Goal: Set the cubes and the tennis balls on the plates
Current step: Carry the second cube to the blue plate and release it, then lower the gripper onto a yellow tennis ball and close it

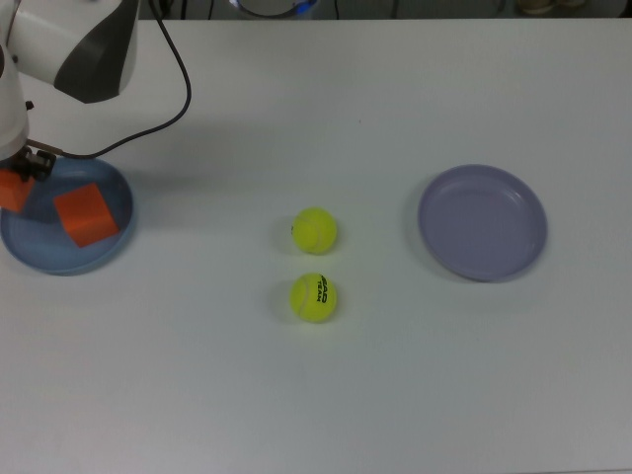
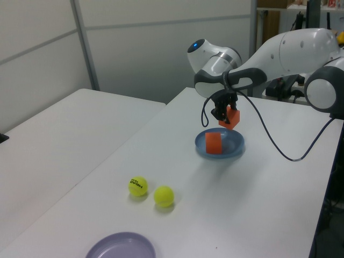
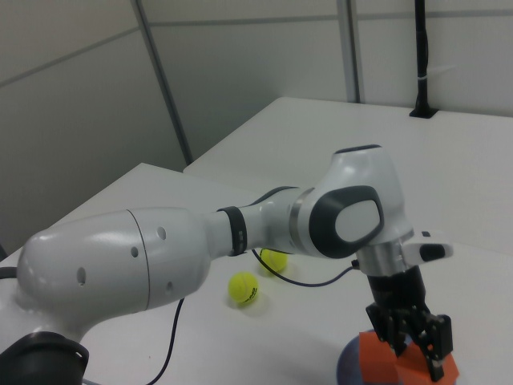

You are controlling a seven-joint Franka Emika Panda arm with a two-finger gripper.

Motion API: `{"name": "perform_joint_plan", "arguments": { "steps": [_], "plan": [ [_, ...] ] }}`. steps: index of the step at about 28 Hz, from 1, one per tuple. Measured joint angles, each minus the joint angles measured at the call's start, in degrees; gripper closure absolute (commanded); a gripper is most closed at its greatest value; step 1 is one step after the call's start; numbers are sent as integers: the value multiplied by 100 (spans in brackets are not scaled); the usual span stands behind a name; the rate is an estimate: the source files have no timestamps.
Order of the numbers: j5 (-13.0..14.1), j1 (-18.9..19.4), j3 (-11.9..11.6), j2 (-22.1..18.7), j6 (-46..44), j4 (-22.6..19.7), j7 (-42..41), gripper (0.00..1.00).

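Clamped in my pincer [image 2: 228, 115] is a cube [image 2: 230, 117]; I carry it clear above the blue plate [image 2: 235, 149] so that it can come straight down and not knock what already lies there. At the top view's far left the held cube [image 1: 13, 190] peeks out beside my wrist, over the plate's [image 1: 59, 261] rim; just to its right the other cube [image 1: 85, 213] sits flat on that plate, leaving bare blue on the near side, which I judge room enough for a second. Further right, near the middle of the table [image 1: 395, 385], the two balls [image 1: 314, 230] [image 1: 313, 297] lie close together but apart, not yet fetched; the nearer one shows black lettering. Well to the right the purple plate [image 1: 482, 222] holds nothing; I judge it the place for the balls.
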Motion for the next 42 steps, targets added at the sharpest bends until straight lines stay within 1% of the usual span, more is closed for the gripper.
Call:
{"name": "perform_joint_plan", "arguments": {
  "steps": [1,2,3,8,18,20,23,25,29,31,36,39,42],
  "plan": [
    [0,-10,0,13,7,0,0,36],
    [0,-16,0,38,45,-4,0,7],
    [0,-14,1,54,86,-7,0,0],
    [0,7,11,115,284,-30,8,0],
    [21,70,64,99,329,-26,14,0],
    [104,74,74,75,336,-15,14,0],
    [344,78,166,10,351,9,14,0],
    [470,78,302,-50,364,18,14,0],
    [614,99,821,-191,369,21,33,0],
    [630,160,1142,-250,370,27,128,0],
    [632,481,1588,-300,383,33,247,0],
    [635,695,1686,-289,501,28,260,0],
    [643,962,1706,-230,922,-8,263,0]
  ]
}}
